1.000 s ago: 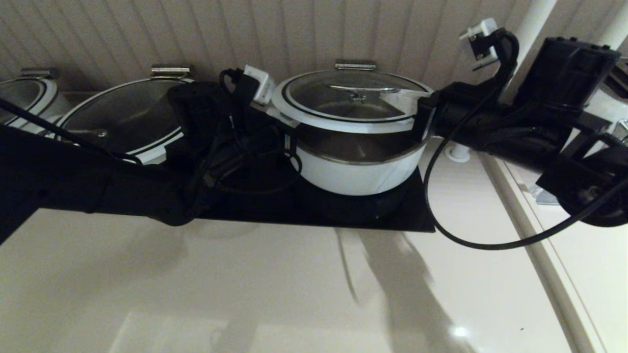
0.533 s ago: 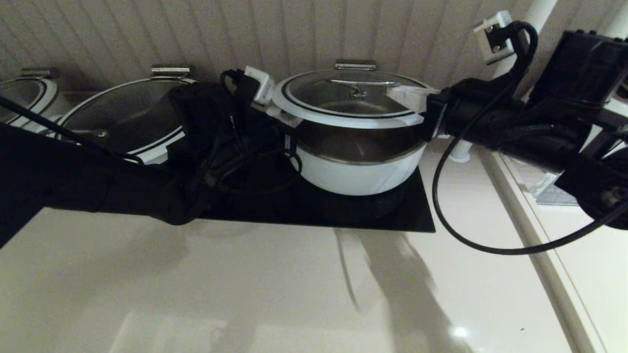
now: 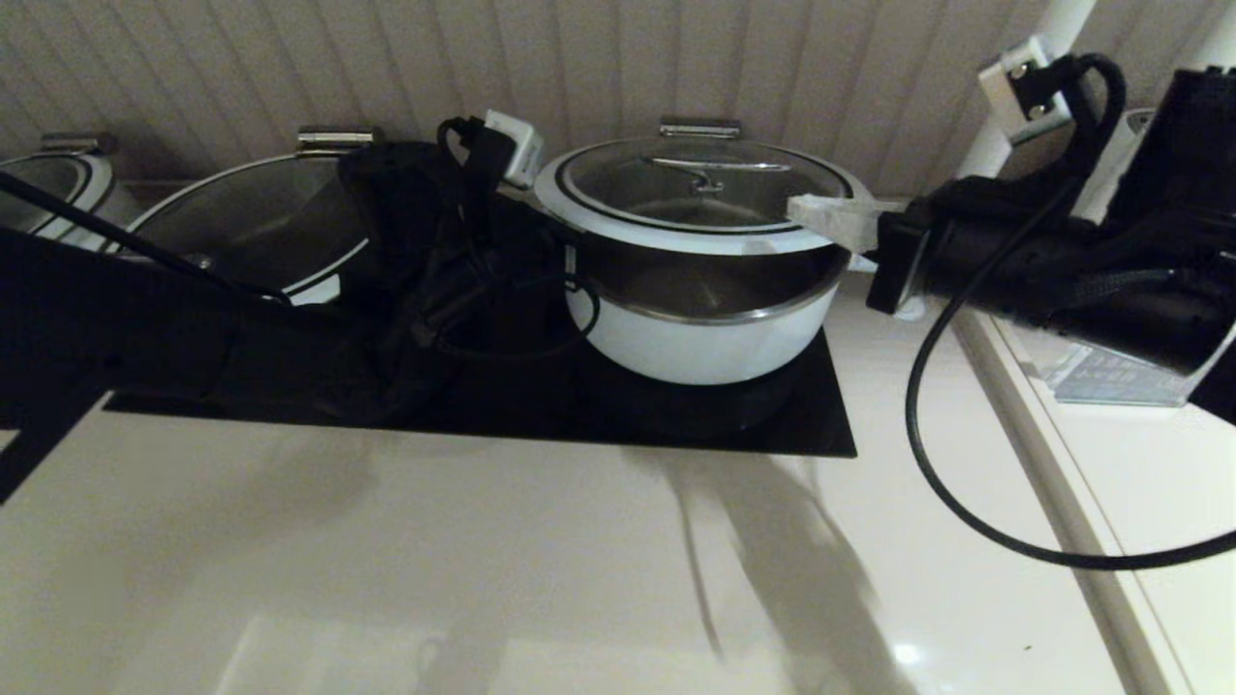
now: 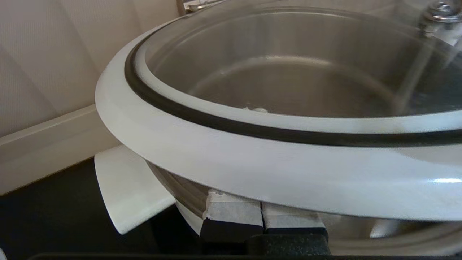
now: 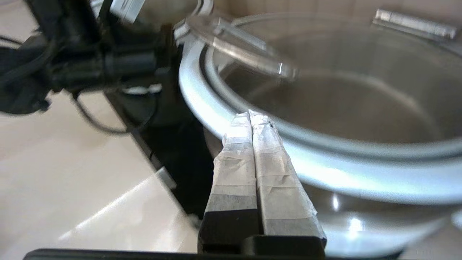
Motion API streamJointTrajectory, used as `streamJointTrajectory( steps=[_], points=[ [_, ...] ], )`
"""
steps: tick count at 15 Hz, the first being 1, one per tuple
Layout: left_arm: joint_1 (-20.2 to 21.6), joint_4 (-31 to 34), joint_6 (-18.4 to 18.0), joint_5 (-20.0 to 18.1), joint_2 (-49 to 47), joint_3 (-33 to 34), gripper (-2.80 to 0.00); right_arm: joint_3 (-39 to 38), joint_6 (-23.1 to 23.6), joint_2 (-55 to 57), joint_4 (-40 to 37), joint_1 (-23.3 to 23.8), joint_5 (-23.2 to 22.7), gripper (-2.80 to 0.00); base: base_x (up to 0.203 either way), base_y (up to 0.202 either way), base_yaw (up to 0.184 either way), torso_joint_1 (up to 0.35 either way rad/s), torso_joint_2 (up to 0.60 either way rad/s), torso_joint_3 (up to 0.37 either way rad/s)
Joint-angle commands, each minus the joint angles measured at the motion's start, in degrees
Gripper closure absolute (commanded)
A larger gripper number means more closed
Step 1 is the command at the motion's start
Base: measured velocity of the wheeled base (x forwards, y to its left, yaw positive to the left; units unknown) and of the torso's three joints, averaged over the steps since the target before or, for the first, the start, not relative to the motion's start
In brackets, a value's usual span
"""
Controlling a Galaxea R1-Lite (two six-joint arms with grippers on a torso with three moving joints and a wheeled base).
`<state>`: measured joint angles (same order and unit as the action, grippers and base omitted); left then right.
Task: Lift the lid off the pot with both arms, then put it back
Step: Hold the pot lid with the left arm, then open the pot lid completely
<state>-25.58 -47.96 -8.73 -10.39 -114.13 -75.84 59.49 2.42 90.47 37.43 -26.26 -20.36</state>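
Note:
The white pot (image 3: 700, 347) stands on the black cooktop. The glass lid (image 3: 705, 193) with its white rim is raised above the pot's steel rim, with a gap at the front; its hinge bracket (image 3: 700, 126) is at the back. My left gripper (image 4: 261, 213) is shut, with its taped fingertips (image 4: 231, 209) under the lid's left rim (image 4: 252, 162), next to the pot's side handle (image 4: 126, 187). My right gripper (image 3: 816, 212) is shut at the lid's right edge; in the right wrist view (image 5: 251, 117) its tips lie against the rim (image 5: 202, 101). I cannot tell if they touch.
A wider lidded pot (image 3: 241, 222) stands left of the task pot, and another (image 3: 48, 183) at far left. A ribbed wall is close behind. The cooktop (image 3: 628, 425) ends at a pale counter (image 3: 483, 579). The right arm's cable (image 3: 966, 512) loops over a raised ledge.
My right arm has drawn back to the right, its fingers sliding back over the lid's right rim to its edge. The lid stays raised. The left arm rose slightly.

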Motion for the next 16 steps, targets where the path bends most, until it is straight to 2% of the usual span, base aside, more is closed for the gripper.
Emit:
streamJointTrajectory(
  steps=[1, 7, 13, 16],
  points=[
    [0.0, -0.5, -0.1, -0.1, -0.1, -0.4, 0.00, -1.5, -0.7, -3.5, -1.7, 0.0, -0.1, 0.00, 0.000, 0.000, 0.000, 0.000, 0.00, 0.000],
    [0.1, -0.5, -0.1, -0.1, 0.1, -0.4, 0.00, -8.5, -2.3, -11.0, -2.6, 0.4, 0.0, 0.00, 0.000, 0.000, 0.000, 0.000, 0.00, 0.000],
    [0.1, -0.5, -0.1, 0.5, 0.1, -0.4, 0.00, -18.3, -2.2, -17.5, -2.6, 6.2, 0.1, 0.00, 0.000, 0.000, 0.000, 0.000, 0.00, 0.000],
    [0.1, -0.6, -0.1, 0.6, 0.1, -0.4, 0.00, -20.3, -2.2, -18.5, -2.4, 6.7, 0.1, 0.00, 0.000, 0.000, 0.000, 0.000, 0.00, 0.000]
  ],
)
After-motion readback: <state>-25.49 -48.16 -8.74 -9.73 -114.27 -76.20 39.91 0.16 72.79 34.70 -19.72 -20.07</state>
